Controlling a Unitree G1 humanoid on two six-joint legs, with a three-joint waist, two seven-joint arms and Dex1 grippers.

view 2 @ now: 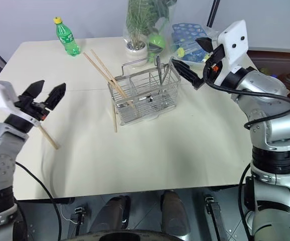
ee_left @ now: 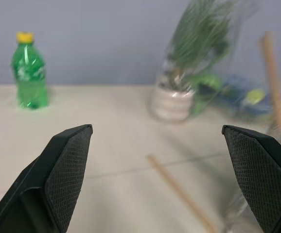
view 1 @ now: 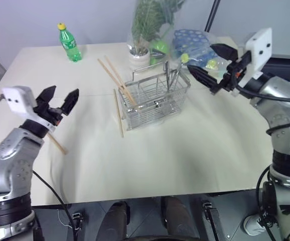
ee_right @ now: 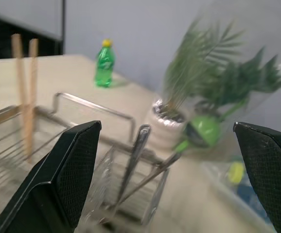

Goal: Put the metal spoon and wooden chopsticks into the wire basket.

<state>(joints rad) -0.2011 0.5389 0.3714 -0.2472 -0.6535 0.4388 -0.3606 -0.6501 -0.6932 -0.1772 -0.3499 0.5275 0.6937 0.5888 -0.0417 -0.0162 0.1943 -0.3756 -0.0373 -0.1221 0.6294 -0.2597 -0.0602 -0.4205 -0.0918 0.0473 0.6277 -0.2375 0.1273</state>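
Chopsticks lean in the wire basket beside the metal spoon; strays lie at nine o'clock. Wide-jawed left gripper should descend squarely; right gripper gapes empty.

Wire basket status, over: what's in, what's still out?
Both tools open, empty: left, right. Spoon standing in wire basket, two chopsticks leaning in it. One chopstick beside the basket, another under left tool.

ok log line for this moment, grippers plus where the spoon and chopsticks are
left gripper: open, empty | right gripper: open, empty | metal spoon: upright in wire basket | wooden chopsticks: two leaning in basket, others on table
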